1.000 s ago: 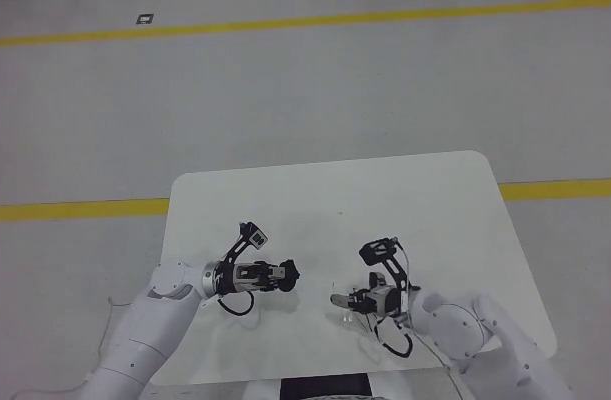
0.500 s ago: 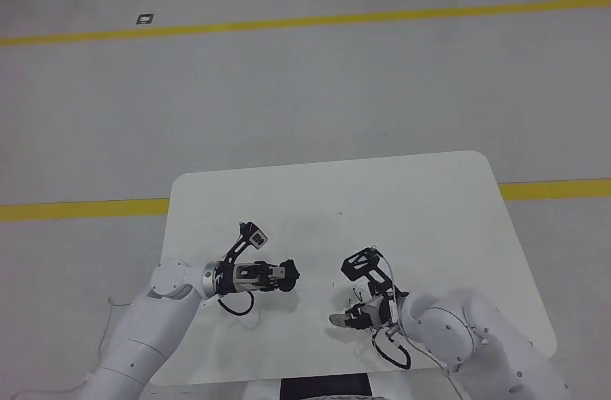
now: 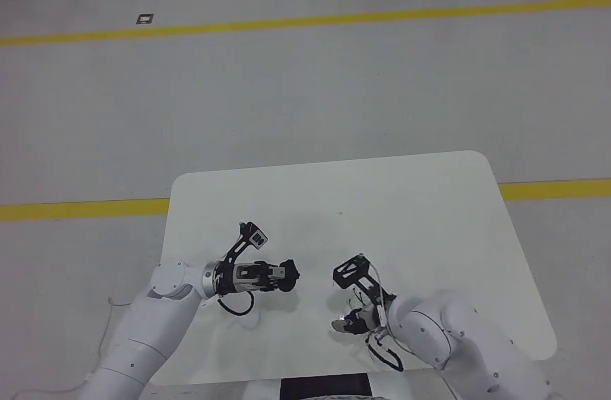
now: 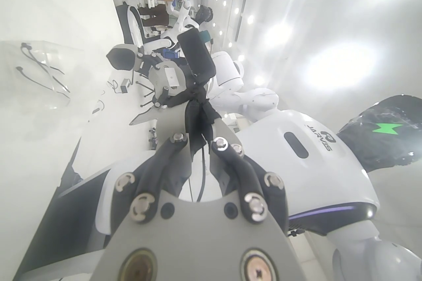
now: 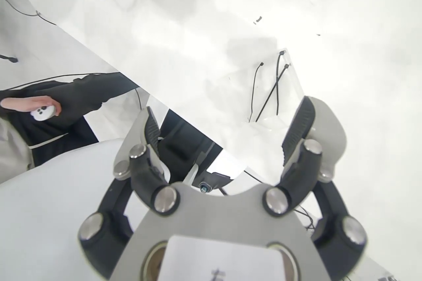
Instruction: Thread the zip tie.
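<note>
My left gripper (image 3: 285, 272) hangs over the table's left half, its fingers closed (image 4: 197, 121). A thin black zip tie (image 4: 201, 173) runs back from between them toward the wrist. My right gripper (image 3: 343, 322) is by the table's front edge and open (image 5: 224, 124), with nothing between its ribbed pads (image 5: 298, 124). Just beyond its fingers stands a clear tray (image 5: 296, 88) holding three loose black zip ties (image 5: 275, 84). The same tray (image 4: 49, 51) and zip ties (image 4: 39, 74) appear in the left wrist view, apart from the left gripper.
The white table (image 3: 435, 210) has bare surface across its back and right side. Its front edge (image 5: 108, 65) runs close under the right gripper. The two grippers are a short gap apart.
The right gripper has turned and shifted toward the table's front edge, away from above the clear tray. The left arm has kept still.
</note>
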Available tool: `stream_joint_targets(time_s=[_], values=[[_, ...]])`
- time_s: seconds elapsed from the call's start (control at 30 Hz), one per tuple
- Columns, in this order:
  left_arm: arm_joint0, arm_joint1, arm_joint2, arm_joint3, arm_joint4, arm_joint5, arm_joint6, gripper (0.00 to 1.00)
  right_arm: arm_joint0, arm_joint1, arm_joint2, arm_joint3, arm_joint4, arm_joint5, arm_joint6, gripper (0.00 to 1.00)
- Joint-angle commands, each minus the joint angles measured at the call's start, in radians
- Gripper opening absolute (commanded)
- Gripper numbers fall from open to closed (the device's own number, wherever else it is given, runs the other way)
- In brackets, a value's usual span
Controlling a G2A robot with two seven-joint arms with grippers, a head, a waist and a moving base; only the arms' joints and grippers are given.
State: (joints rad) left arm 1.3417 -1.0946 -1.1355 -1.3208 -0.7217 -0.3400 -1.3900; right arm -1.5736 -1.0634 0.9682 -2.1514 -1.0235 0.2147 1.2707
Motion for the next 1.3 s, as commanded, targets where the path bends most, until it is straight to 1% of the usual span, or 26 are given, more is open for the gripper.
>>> stream_joint_targets(time_s=[0.0,0.07,0.37,0.43,0.6,0.83,0.93,1.1,1.13,1.17,1.2,1.23,1.27], values=[[0.0,0.0,0.0,0.0,0.0,0.0,0.0,0.0,0.014,-0.004,-0.019,0.007,-0.009,0.017,0.002,1.0],[0.0,0.0,0.0,0.0,0.0,0.0,0.0,0.0,0.022,-0.008,-0.031,0.01,-0.014,0.026,0.001,1.0],[0.0,0.0,0.0,0.0,0.0,0.0,0.0,0.0,0.022,-0.008,-0.031,0.01,-0.014,0.026,0.001,1.0],[0.0,0.0,0.0,0.0,0.0,0.0,0.0,0.0,0.015,-0.008,-0.032,0.023,-0.015,0.015,-0.035,1.0],[0.0,0.0,0.0,0.0,0.0,0.0,0.0,0.0,0.011,-0.006,-0.038,0.027,-0.053,0.006,-0.017,1.0],[0.0,0.0,0.0,0.0,0.0,0.0,0.0,0.0,0.011,-0.006,-0.04,0.027,-0.056,0.006,-0.015,1.0],[0.0,0.0,0.0,0.0,0.0,0.0,0.0,0.0,0.002,-0.006,-0.039,0.04,-0.072,0.004,-0.051,1.0],[0.0,0.0,0.0,0.0,0.0,0.0,0.0,0.0,-0.001,-0.006,-0.048,0.04,-0.112,0.004,-0.048,1.0],[0.0,0.0,0.0,0.0,0.0,0.0,0.0,0.0,-0.001,-0.007,-0.051,0.041,-0.119,0.007,-0.048,0.91],[0.0,0.0,0.0,0.0,0.0,0.0,0.0,0.0,0.0,-0.008,-0.054,0.042,-0.126,0.012,-0.049,0.77],[0.0,0.0,0.0,0.0,0.0,0.0,0.0,0.0,0.002,-0.009,-0.056,0.044,-0.142,0.022,-0.052,0.58],[0.0,0.0,0.0,0.0,0.0,0.0,0.0,0.0,0.002,-0.01,-0.058,0.044,-0.159,0.033,-0.053,0.49],[0.0,0.0,0.0,0.0,0.0,0.0,0.0,0.0,0.001,-0.011,-0.063,0.043,-0.171,0.041,-0.053,0.45]])
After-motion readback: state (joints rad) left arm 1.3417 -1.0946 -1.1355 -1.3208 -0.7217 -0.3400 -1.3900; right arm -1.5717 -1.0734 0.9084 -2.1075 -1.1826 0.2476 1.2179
